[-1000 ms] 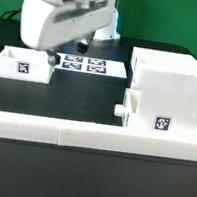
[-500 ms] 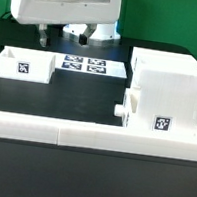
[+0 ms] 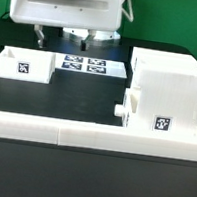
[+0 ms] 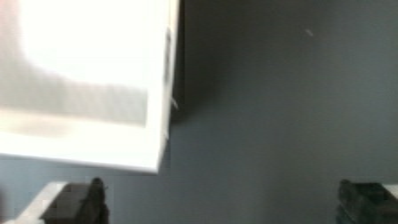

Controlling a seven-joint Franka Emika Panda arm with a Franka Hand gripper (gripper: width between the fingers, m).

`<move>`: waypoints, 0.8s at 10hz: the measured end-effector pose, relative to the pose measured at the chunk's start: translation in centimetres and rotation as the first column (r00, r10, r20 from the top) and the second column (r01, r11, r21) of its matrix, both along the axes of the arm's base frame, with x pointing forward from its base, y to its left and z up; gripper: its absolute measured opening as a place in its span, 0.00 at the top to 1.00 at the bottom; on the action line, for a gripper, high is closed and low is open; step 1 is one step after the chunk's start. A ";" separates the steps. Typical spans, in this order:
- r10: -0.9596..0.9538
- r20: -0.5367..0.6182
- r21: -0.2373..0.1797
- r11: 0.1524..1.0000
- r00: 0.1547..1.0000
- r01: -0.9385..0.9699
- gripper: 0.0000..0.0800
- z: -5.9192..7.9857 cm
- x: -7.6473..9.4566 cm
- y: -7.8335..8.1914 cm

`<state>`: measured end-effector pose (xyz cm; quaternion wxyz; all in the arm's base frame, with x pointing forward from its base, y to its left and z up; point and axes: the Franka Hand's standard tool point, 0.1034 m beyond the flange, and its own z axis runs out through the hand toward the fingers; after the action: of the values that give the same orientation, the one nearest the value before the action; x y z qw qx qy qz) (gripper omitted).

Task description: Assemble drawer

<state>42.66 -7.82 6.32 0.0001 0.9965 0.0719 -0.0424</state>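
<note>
A black table (image 3: 76,99) fills the scene, with a green backdrop (image 3: 4,3) behind it and a long low white wall strip (image 3: 42,129) across it. The drawer's tall housing (image 3: 174,81) stands well off to one side of the hand (image 4: 219,204), one knobbed tray (image 3: 136,106) sitting in its lower front. The arm (image 3: 69,4) hangs high, wrist pointing down. Its fingers (image 4: 79,200) are spread wide, with nothing between them. The loose tray (image 3: 25,65) lies just below the hand, with the marker board (image 3: 91,65) beside it.
</note>
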 end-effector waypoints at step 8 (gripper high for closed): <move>0.040 0.026 0.003 0.999 0.999 -0.040 0.19 -2.2 -2.3 -2.3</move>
<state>40.38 -10.10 4.13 0.0002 0.9954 0.0917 -0.0293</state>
